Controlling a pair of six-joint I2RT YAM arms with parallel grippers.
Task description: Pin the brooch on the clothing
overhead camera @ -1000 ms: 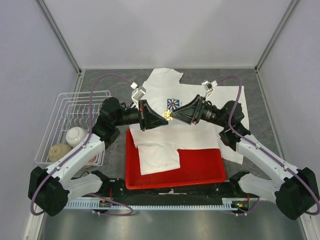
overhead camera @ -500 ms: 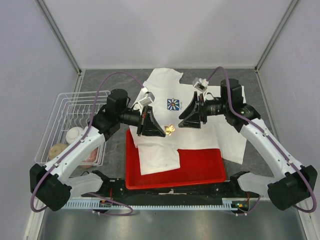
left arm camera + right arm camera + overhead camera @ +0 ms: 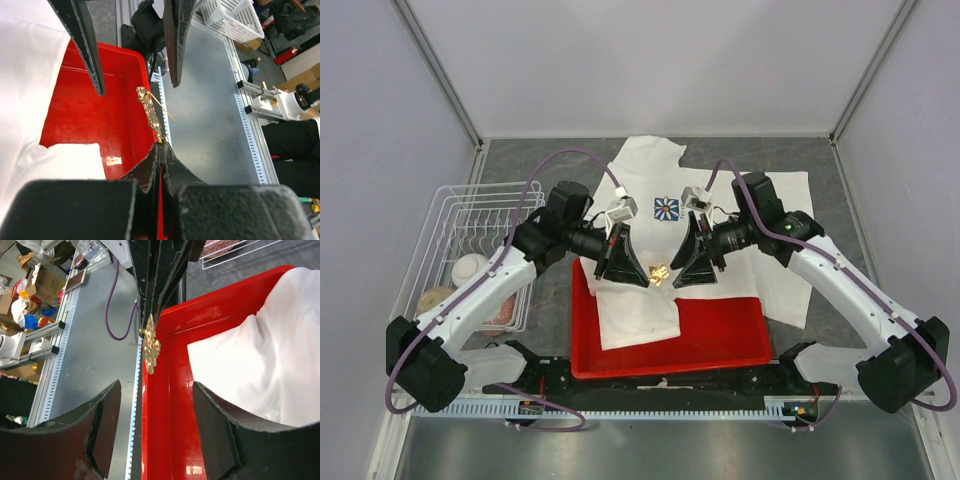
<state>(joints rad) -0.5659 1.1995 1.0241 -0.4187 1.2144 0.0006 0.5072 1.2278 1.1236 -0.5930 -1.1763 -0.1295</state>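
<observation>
The tiny gold brooch hangs in the air over the red tray's far edge, pinched at one end by my left gripper, which is shut on it. In the left wrist view the brooch sticks out from the closed tips with its thin pin swung loose. My right gripper faces it from the right, open, its fingers either side of the line to the brooch and not touching it. The clothing, a white T-shirt with a blue daisy print, lies flat, partly draped into the tray.
The red tray sits near the table's front edge with shirt fabric over its left part. A white wire basket holding bowls stands at the left. Grey walls close in the back and both sides.
The right gripper opened and let go of the brooch, drew back, then came in beside it again. The left gripper carried the brooch toward the near side, over the tray.
</observation>
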